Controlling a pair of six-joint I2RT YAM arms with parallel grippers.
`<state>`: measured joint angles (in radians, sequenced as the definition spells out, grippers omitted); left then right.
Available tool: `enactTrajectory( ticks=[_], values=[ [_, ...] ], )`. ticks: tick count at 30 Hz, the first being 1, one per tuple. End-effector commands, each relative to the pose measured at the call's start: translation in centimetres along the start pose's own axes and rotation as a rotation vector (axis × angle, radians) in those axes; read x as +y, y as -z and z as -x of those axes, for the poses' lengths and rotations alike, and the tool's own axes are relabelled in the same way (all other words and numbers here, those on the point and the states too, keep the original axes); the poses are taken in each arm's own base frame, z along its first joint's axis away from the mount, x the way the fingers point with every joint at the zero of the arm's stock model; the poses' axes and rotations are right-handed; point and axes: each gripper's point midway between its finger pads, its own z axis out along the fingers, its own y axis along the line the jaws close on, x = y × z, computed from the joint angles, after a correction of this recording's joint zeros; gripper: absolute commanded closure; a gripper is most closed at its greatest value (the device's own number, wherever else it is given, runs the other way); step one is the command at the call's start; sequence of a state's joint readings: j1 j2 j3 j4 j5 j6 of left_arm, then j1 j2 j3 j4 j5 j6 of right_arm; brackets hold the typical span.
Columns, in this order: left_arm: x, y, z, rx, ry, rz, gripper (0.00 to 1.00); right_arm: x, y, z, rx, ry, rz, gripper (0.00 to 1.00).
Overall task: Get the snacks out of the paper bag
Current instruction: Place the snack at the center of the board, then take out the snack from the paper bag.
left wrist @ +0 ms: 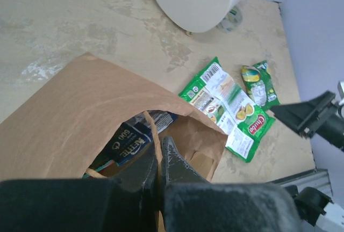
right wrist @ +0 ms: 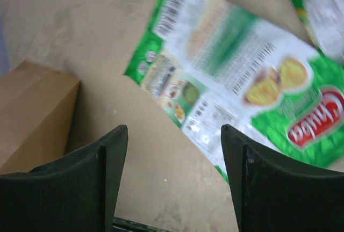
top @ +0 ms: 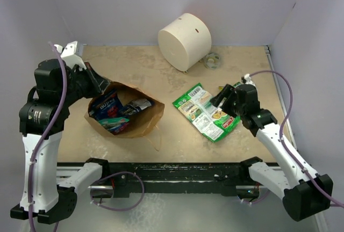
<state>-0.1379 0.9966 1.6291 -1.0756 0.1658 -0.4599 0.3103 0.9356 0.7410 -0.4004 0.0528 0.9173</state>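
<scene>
The left tool (left wrist: 158,159) pinches the paper bag (top: 141,122) rim; the right tool (right wrist: 173,135) gapes empty over green packets (top: 201,111) (blue packets (top: 106,104) lie leftward, still bagged).

We log a robot lab cell: white partition walls (top: 123,6) boxing a scuffed tabletop (top: 134,65), black mounting rail (top: 177,172).

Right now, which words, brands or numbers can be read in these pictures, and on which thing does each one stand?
"Chio" (probably; the letters are tilted): red logo on the large green packet.
"600": on the dark blue packet inside the paper bag; the white word beside it is not clear enough to read.
Small green packet: print too small to read.
Fine print and barcode on the large green packet: blurred, unreadable.
</scene>
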Motion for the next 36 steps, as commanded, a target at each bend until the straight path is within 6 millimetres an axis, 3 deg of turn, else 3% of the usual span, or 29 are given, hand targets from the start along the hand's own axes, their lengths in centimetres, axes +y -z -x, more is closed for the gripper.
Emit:
enactTrajectory(
  ticks=[1,3,6,9,13,18,22,26,31,36],
  values=[
    [-3.7,1.8,1.3,-0.086,-0.059,-0.206,1.00,11.7,3.4,4.9,-0.228,0.504,0.464,0.27],
    [-4.9,2.1,0.9,-0.082,-0.073,-0.286,1.00,15.5,4.9,4.0,-0.266,0.658,0.580,0.27],
    [-6.3,2.4,0.1,-0.052,-0.082,-0.384,1.00,20.8,7.6,0.8,-0.259,0.891,0.818,0.28],
    [-7.0,2.5,-0.6,-0.027,-0.074,-0.432,1.00,25.1,12.1,-2.9,-0.332,1.134,1.068,0.28],
    [-6.8,2.1,-1.1,-0.005,-0.062,-0.431,1.00,27.9,15.7,-8.5,-0.404,1.448,1.269,0.28],
    [-6.5,1.5,-0.7,0.002,-0.061,-0.407,1.00,30.8,16.8,-14.7,-0.404,1.655,1.347,0.28],
    [-6.2,1.0,-0.2,-0.005,-0.051,-0.376,1.00,32.6,15.5,-18.5,-0.416,1.770,1.346,0.28],
    [-5.9,1.0,0.2,-0.012,-0.048,-0.350,1.00,33.5,11.3,-21.6,-0.360,1.881,1.244,0.31],
    [-5.8,1.1,0.6,-0.029,-0.053,-0.335,1.00,33.1,6.8,-22.8,-0.316,2.014,1.078,0.34],
    [-5.6,1.5,1.5,-0.066,-0.068,-0.314,1.00,30.7,3.4,-23.8,-0.225,2.129,0.963,0.35]
  ],
)
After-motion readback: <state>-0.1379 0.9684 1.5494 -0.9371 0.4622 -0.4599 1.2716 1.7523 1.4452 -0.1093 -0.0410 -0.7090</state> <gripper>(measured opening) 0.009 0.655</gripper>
